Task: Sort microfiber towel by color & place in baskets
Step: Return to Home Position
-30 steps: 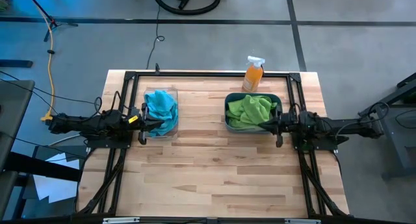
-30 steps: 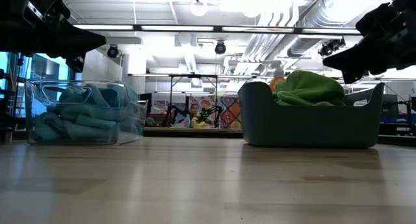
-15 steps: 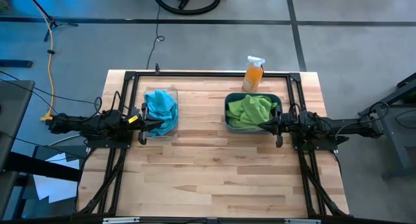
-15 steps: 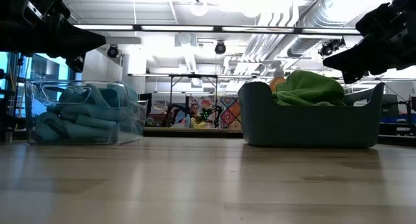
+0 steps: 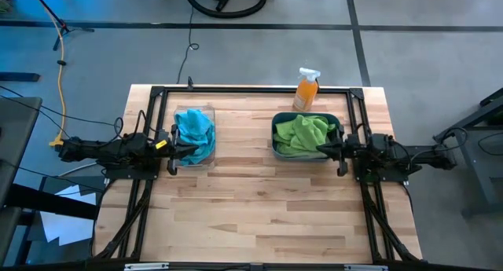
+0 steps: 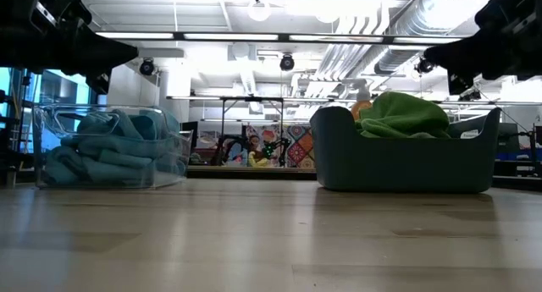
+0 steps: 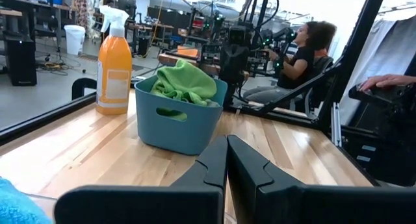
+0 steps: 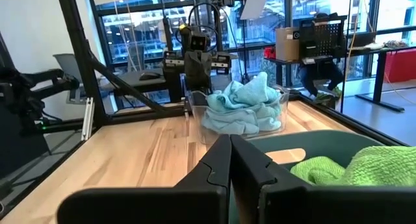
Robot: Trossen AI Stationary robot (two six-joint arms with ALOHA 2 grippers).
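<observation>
Towels lie sorted by colour: the blue towels [image 5: 194, 132] are heaped in the clear bin [image 5: 211, 110] on the left of the bench [image 5: 259, 208], and the green towels [image 5: 302, 133] fill the teal tub [image 6: 398, 169] well apart on the right, with an orange spray bottle [image 5: 306, 89] just behind the tub. My left gripper [image 7: 227, 146] hangs over the clear bin's end farthest from the bottle, fingers pressed together on nothing. My right gripper [image 8: 230, 141] hangs over the tub's right side, pinched closed and empty too.
</observation>
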